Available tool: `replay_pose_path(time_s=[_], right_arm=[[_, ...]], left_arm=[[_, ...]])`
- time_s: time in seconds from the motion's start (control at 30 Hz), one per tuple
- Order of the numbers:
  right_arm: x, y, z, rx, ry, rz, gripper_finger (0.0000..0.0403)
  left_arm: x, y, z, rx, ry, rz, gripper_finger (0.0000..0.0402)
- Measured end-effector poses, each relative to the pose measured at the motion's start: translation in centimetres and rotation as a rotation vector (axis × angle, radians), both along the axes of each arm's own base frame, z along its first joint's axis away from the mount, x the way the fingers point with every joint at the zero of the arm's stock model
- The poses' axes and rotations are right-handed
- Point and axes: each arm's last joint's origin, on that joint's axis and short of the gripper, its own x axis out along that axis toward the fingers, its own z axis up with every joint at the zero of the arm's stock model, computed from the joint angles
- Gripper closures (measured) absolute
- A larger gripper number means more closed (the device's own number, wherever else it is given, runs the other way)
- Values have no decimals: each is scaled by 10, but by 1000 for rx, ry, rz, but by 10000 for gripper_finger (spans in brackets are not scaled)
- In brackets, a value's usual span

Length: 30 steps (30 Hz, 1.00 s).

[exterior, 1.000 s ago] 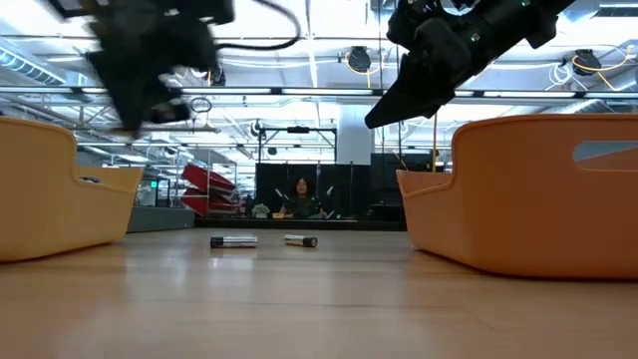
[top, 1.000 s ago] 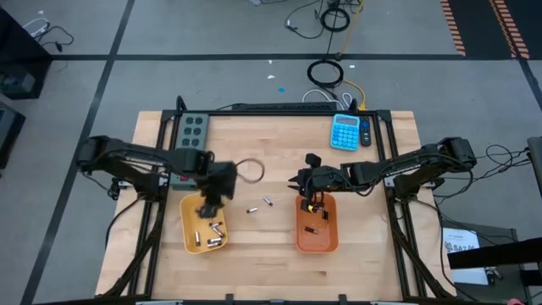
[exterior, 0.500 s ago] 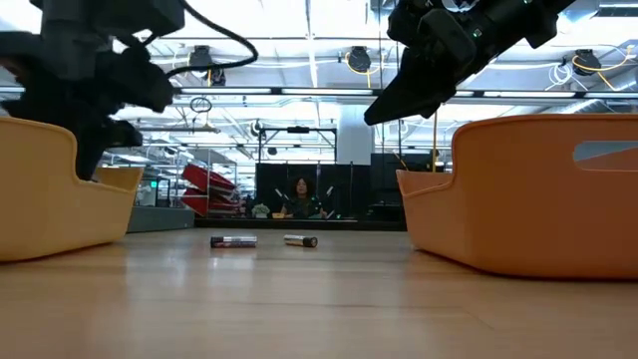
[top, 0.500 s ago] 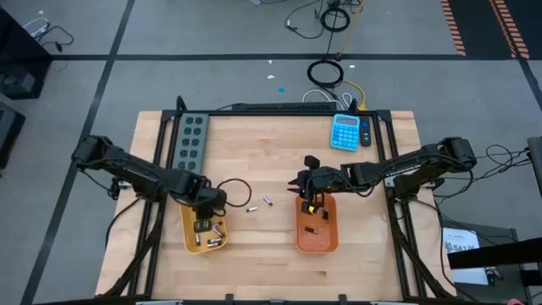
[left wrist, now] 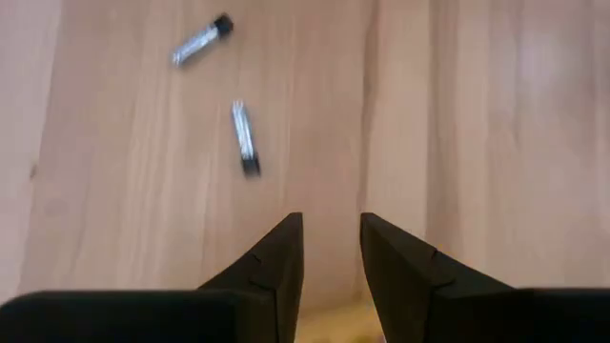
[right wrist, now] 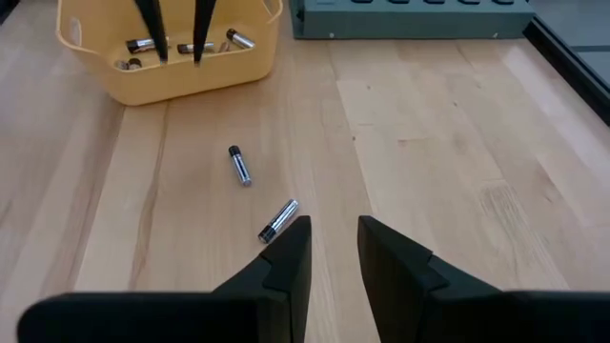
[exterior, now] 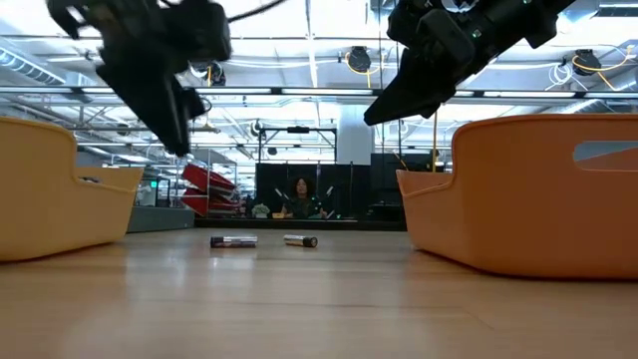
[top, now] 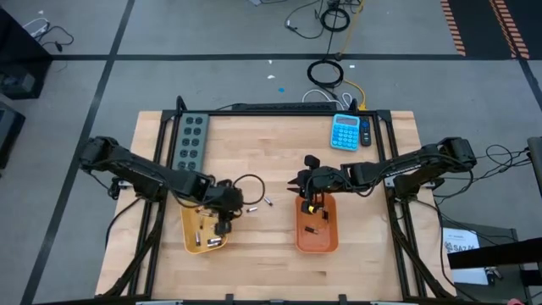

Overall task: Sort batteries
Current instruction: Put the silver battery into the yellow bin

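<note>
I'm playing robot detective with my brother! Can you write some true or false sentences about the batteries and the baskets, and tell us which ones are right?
1. Two batteries lie on the bare wood between the two trays. True.
2. The yellow tray has no batteries in it. False: several cells lie inside it.
3. The left gripper is over the yellow tray's right edge, with nothing between its fingers. True.
4. The right gripper is hovering over the blue calculator. False: it is at the far end of the orange tray.
5. The two loose batteries are stacked on each other. False: they lie apart.
</note>
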Motion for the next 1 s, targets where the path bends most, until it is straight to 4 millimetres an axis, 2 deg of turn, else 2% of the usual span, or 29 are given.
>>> replay_pose_path(time_s=[0.17,0.4,0.53,0.9,1.0], right_arm=[[0,0,0,-1,-1,0,323],[0,0,0,-3,0,2,323],[0,0,0,-4,0,2,323],[0,0,0,-10,1,6,323],[0,0,0,-10,1,6,323]], left_arm=[[19,-4,-22,49,-19,-38,268],[35,-1,-43,183,-40,-11,191],[40,6,-51,220,-29,10,165],[52,9,-77,207,-7,11,164],[53,9,-84,213,19,5,194]])
